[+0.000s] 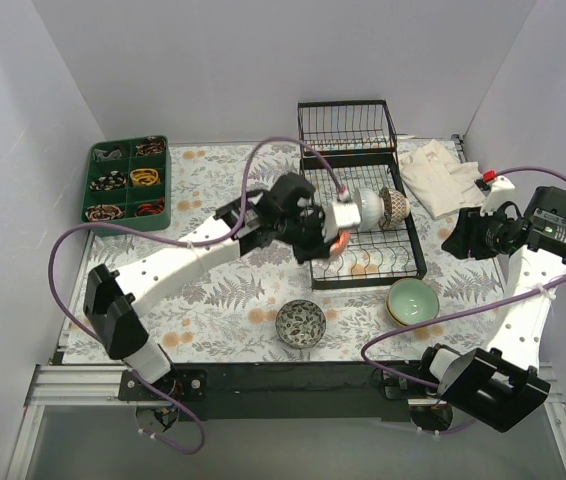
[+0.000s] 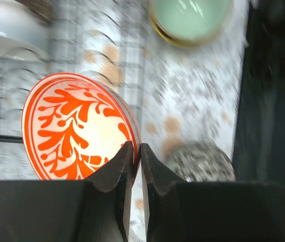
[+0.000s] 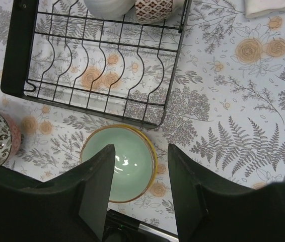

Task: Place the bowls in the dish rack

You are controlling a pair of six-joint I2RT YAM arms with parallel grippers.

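Fern-and-rose print is covering the worktop (image 1: pixel 223 300), and the dish rack (image 1: pixel 373 270) is sitting toward its back right. The left fingers (image 2: pixel 113 174) are pinching narrow on the rim of the red-orange bowl (image 2: pixel 77 126), holding it on edge over the near-left part of the rack. It is hanging beside a white bowl (image 1: pixel 368 208) and a brown lattice bowl (image 1: pixel 394 207) that are standing among the prongs. The right fingers (image 3: pixel 98 186) are hanging half open and empty right of the rack, near the pale green bowl (image 3: pixel 118 164), which is sitting on the worktop just in front of the rack. A dark leaf-patterned bowl (image 1: pixel 301 323) is waiting to its left. To my eye, the step in hand is slotting the red-orange bowl into the rack. I reckon the next move is calling for lowering it on edge between 2 prongs before the pinch is letting go, so it is not tipping against its neighbours. After that, the 2 bowls on the worktop are wanting loading.
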